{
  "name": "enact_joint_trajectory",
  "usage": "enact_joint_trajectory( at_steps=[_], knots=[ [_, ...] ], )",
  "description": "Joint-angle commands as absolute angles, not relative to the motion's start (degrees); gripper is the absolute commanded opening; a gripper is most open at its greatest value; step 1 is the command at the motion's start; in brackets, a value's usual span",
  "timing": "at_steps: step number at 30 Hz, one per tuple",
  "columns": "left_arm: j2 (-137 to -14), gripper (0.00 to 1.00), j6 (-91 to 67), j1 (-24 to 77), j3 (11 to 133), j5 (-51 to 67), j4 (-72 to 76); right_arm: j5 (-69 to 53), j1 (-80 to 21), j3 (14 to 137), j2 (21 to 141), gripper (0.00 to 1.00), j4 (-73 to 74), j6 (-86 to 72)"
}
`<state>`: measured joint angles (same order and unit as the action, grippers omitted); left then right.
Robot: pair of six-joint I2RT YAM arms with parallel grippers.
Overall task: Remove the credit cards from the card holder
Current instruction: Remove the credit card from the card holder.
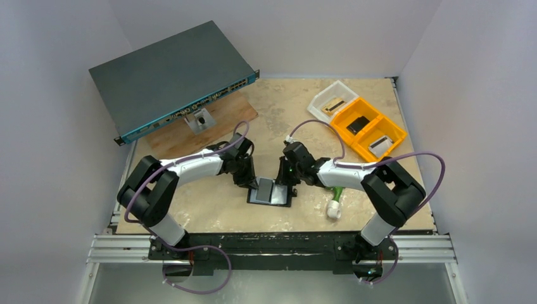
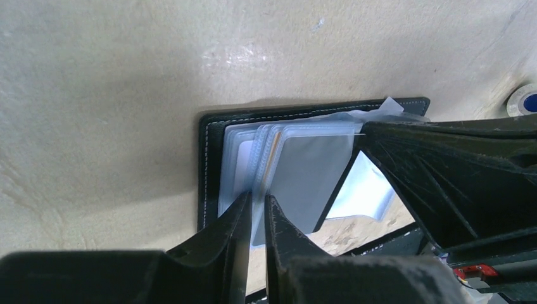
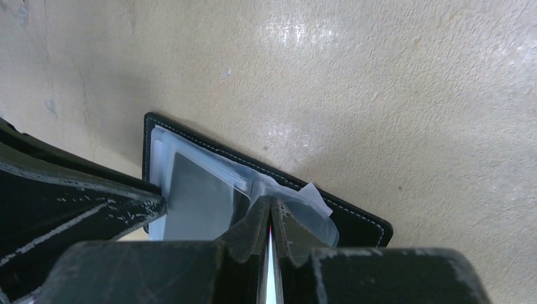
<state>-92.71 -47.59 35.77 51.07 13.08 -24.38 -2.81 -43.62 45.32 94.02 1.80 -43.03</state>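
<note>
The black card holder (image 1: 272, 204) lies open on the table between both arms. In the left wrist view its stitched black edge (image 2: 209, 164) frames clear sleeves and a pale blue-grey credit card (image 2: 310, 177). My left gripper (image 2: 255, 197) is shut on a thin pale blue sheet at the stack's near edge; I cannot tell whether it is a card or a sleeve. In the right wrist view my right gripper (image 3: 271, 199) is shut on a clear sleeve of the card holder (image 3: 354, 218), beside the grey credit card (image 3: 196, 196). From above, the left gripper (image 1: 252, 184) and right gripper (image 1: 283, 182) flank the holder.
A big dark grey network switch (image 1: 171, 76) rests on a wooden board (image 1: 190, 136) at the back left. An orange tray (image 1: 368, 126) and a clear tray (image 1: 330, 100) stand at the back right. A white-and-green object (image 1: 334, 206) lies by the right arm.
</note>
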Motion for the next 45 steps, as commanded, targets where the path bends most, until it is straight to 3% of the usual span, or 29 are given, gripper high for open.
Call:
enact_joint_trajectory(
  at_steps=[1, 8, 13, 16, 24, 33, 45],
  knots=[
    [-93.56, 0.10, -50.34, 38.11, 50.60, 12.88, -21.59, -1.82, -42.85, 45.97, 95.12, 0.05, 3.25, -40.21],
    [-94.51, 0.02, -55.44, 41.02, 49.94, 12.58, -20.45, -3.37, -42.64, 44.15, 92.60, 0.18, 3.52, -41.25],
    [-95.67, 0.00, -56.22, 41.07, 50.07, 11.67, -20.83, -6.15, -41.45, 41.46, 89.58, 0.33, 2.56, -43.18],
    [-96.26, 0.00, -56.55, 41.04, 50.12, 11.52, -20.83, -7.95, -40.26, 39.96, 87.61, 0.37, 1.70, -43.68],
    [-97.33, 0.00, -56.40, 41.05, 50.79, 11.27, -21.09, -18.15, -37.83, 35.59, 86.32, 0.37, -6.99, -44.62],
    [-97.90, 0.00, -56.24, 41.09, 50.93, 11.21, -21.19, -20.68, -37.55, 33.22, 88.16, 0.30, -11.10, -46.53],
    [-98.49, 0.00, -56.37, 41.06, 51.39, 7.71, -24.85, -27.05, -34.25, 28.45, 87.81, 0.30, -20.24, -49.75]
  ],
)
